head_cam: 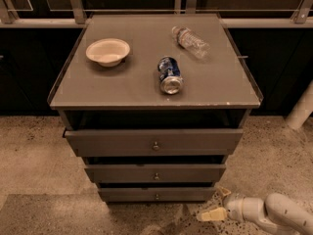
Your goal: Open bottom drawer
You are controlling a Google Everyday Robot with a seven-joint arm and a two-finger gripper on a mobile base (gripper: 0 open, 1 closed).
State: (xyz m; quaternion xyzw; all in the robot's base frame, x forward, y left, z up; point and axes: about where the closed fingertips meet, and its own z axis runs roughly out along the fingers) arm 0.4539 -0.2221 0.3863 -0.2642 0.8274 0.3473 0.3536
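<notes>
The bottom drawer [156, 195] is the lowest, narrowest of three dark grey drawer fronts, with a tiny round knob at its centre. It sits roughly flush with the drawer above. My gripper [216, 203] is low at the bottom right, just off the drawer's right end and near the floor. Its two tan fingertips [210, 215] are spread apart and hold nothing. It touches neither the knob nor the drawer front.
The middle drawer [155, 173] and the wide top drawer [154, 142] sit above. On the cabinet top lie a white bowl [108, 51], a blue can [169, 75] on its side and a plastic bottle [190, 41]. A speckled floor surrounds the cabinet, and a white post [301, 109] stands at the right.
</notes>
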